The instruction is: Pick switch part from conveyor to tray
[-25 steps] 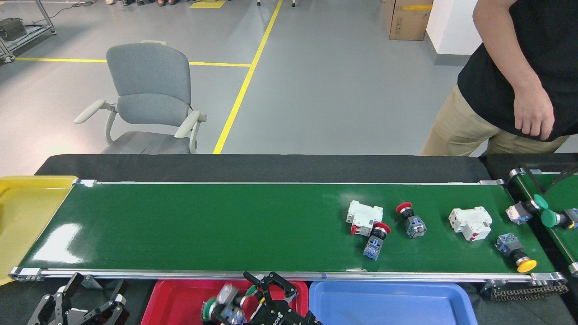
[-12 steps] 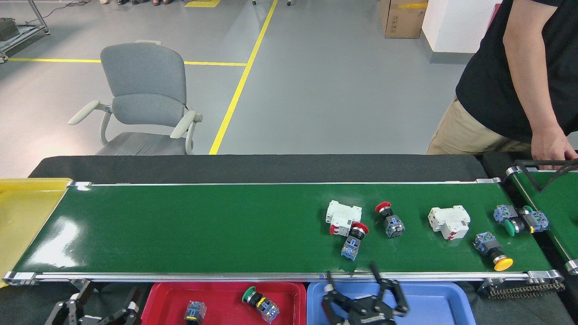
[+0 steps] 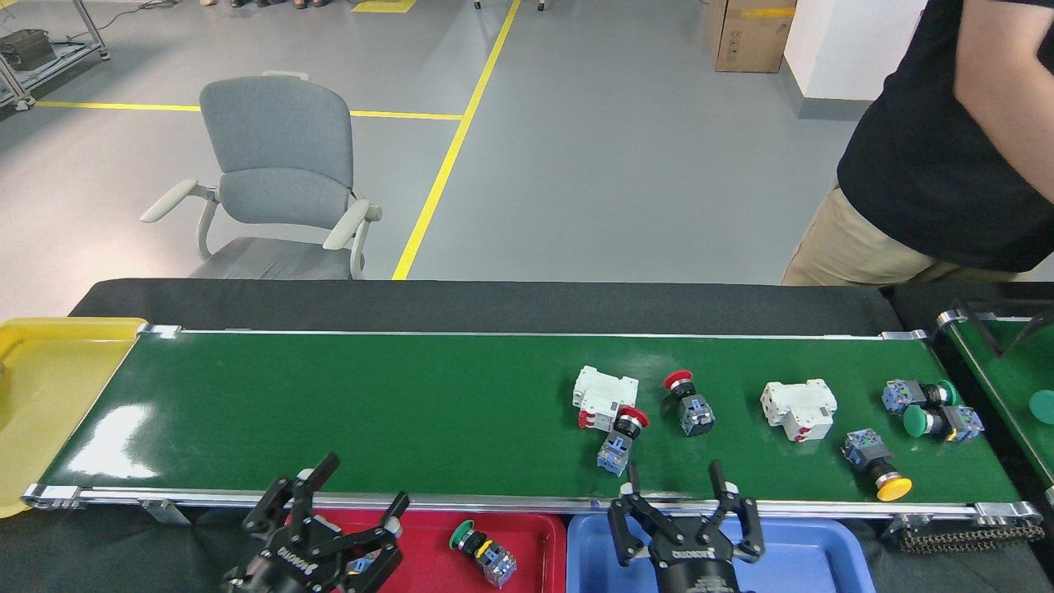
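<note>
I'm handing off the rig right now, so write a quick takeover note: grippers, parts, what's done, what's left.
Left gripper: open, empty, over the red tray.
Right gripper: open, empty, at the conveyor's near rail, above the blue tray.
Done: one green-capped switch lies in the red tray; another part seems partly hidden behind the left gripper.
Left: on the belt, two white breakers, two red-capped switches, two green-capped ones and a yellow-capped one. The red-capped switch beside the left breaker lies nearest the right jaws.

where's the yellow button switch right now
In the head view, the yellow-capped switch lies at the conveyor's right end, near its front rail, just below-right of a white breaker.
</note>
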